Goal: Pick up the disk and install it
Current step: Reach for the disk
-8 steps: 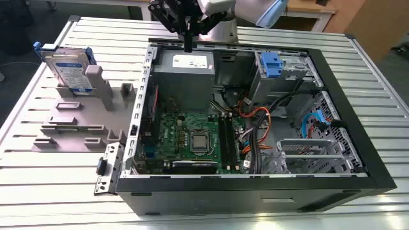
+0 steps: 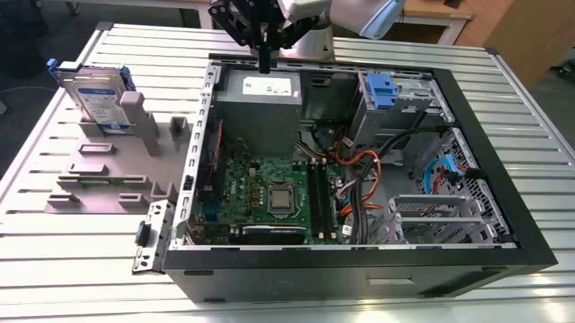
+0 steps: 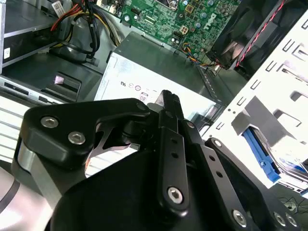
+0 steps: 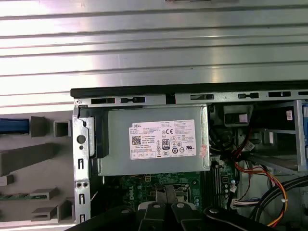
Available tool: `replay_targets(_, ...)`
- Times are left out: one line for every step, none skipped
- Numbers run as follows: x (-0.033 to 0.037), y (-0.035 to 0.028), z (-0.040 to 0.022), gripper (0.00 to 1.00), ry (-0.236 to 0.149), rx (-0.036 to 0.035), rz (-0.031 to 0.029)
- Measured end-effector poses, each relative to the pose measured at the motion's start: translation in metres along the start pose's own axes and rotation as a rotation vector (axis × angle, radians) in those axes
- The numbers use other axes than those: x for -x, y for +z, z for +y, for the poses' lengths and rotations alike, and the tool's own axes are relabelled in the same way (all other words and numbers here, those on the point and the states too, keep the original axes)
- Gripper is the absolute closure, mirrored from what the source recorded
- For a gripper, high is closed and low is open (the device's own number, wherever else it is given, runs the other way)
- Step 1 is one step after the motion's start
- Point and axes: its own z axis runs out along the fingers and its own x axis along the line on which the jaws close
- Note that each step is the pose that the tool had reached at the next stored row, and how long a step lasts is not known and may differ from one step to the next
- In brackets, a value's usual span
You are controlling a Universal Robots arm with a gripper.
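The robot arm's black gripper hangs over the far edge of an open black desktop computer case, directly above the grey metal power-supply box with its small white sticker. The jaws look closed on each other and hold nothing. In the first wrist view the same box lies just beyond the fingertips, with the green circuit board beside it.

The disk, a flat silver rectangular hard drive with a white-and-blue label and a blue plastic frame, stands on edge in a grey moulded holder. The holder sits on the ribbed metal table, at the exterior view's left and well apart from the gripper. Inside the case, the grey metal drive cage with a blue tab sits toward the exterior view's right.

By the look of things, the pick-up step has not begun: the disk is untouched and nothing has been installed. A grasp would call for the jaws to part enough to span the drive's thin body. They would also need to line up squarely over its upper edge, clear of the grey holder's posts on either side.
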Motion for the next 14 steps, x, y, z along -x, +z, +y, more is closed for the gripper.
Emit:
replay_targets(0.0000,0.0000,0.0000,0.89,0.000,-0.0001,0.0000)
replay_targets(0.0000,0.0000,0.0000,0.89,0.000,0.0000,0.0000)
replay_targets(-0.0001,0.0000,0.0000,0.89,0.000,-0.0001,0.0000)
replay_targets(-0.0002,-0.0001,0.0000,0.89,0.000,-0.0001,0.0000)
replay_targets(-0.0004,-0.0001,0.0000,0.89,0.000,-0.0002,0.0001)
replay_targets(-0.0006,0.0000,0.0000,0.89,0.000,-0.0001,0.0000)
replay_targets(-0.0010,0.0000,-0.0001,0.89,0.000,0.0000,0.0000)
replay_targets(-0.0014,0.0000,-0.0001,0.89,0.000,0.0000,0.0000)
replay_targets(-0.0019,0.0000,-0.0002,0.89,0.000,0.0000,0.0000)
replay_targets(-0.0024,0.0000,-0.0002,0.89,0.000,0.0000,-0.0001)
replay_targets(-0.0029,0.0000,-0.0002,0.89,0.000,0.0000,0.0000)
replay_targets(-0.0034,-0.0001,-0.0002,0.89,0.000,-0.0001,0.0000)
replay_targets(-0.0038,-0.0001,-0.0003,0.89,0.000,-0.0001,0.0000)
replay_targets(-0.0039,-0.0001,-0.0003,0.89,0.000,-0.0001,0.0000)
